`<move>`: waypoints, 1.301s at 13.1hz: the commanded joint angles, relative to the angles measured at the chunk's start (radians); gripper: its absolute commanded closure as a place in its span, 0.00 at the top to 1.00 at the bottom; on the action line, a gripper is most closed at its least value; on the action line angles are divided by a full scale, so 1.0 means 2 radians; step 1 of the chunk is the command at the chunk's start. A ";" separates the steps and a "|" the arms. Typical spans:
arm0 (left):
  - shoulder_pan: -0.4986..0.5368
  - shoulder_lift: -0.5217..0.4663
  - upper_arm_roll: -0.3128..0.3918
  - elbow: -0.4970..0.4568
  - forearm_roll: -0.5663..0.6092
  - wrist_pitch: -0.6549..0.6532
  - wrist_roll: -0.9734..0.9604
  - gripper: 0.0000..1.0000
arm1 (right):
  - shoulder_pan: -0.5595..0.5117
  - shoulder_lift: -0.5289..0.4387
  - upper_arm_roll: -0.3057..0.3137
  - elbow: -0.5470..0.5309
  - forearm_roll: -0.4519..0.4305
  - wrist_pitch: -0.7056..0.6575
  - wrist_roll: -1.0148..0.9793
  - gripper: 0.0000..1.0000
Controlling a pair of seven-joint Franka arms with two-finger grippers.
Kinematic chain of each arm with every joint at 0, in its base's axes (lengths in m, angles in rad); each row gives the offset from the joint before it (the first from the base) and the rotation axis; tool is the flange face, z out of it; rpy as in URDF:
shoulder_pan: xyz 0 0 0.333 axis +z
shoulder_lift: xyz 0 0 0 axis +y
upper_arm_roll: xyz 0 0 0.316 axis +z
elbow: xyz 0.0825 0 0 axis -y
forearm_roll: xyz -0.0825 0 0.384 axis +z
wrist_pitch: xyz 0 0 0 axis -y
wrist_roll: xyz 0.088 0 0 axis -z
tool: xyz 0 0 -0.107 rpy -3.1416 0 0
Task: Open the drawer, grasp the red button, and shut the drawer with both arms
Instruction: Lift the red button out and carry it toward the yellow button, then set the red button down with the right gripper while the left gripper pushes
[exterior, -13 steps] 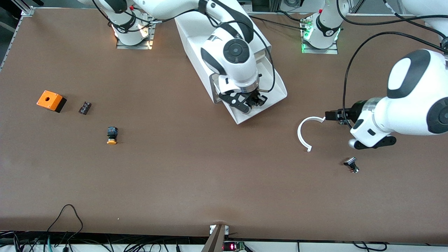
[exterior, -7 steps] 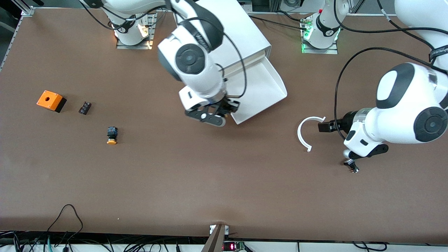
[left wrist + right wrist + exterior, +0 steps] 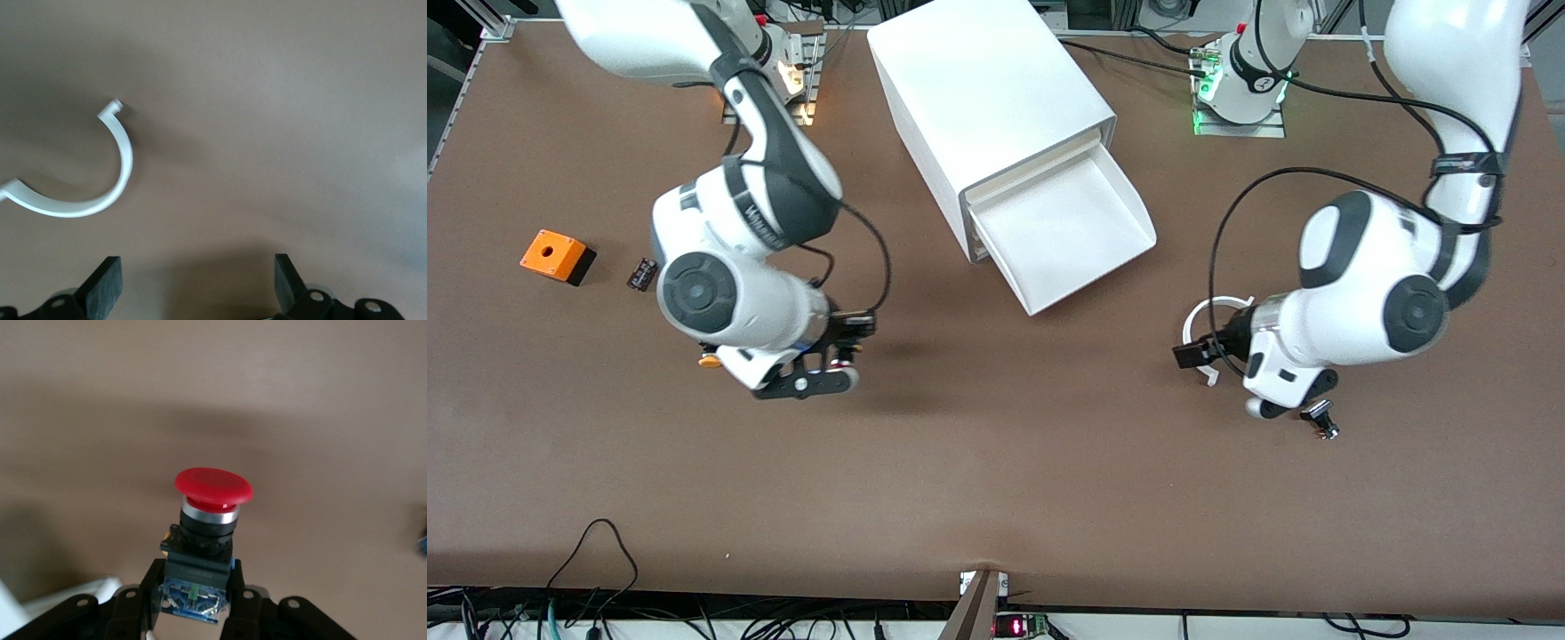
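Only the right wrist view shows the right gripper [image 3: 195,600] clamped on the button [image 3: 212,495] over bare table [image 3: 996,462]; the left gripper [image 3: 193,287] gapes empty above the white ring [image 3: 87,193]. No lettering is readable.

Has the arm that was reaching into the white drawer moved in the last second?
Yes. The right gripper, shut on the red button, has left the open drawer and swung toward the right arm's end of the table, now over bare tabletop.

drawer [image 3: 1063,233] open, nothing over it | white ring [image 3: 1199,333] under left hand [image 3: 197,283]
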 commanded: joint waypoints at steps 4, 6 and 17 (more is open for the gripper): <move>-0.001 -0.073 -0.057 -0.183 -0.008 0.179 -0.109 1.00 | -0.008 -0.080 -0.057 -0.233 0.006 0.158 -0.117 0.00; -0.002 -0.081 -0.064 -0.212 -0.008 0.209 -0.124 1.00 | -0.009 -0.087 -0.065 -0.285 0.006 0.205 -0.117 0.00; -0.007 -0.085 -0.137 -0.243 -0.010 0.140 -0.180 1.00 | -0.021 -0.080 -0.098 -0.389 0.007 0.307 -0.147 0.24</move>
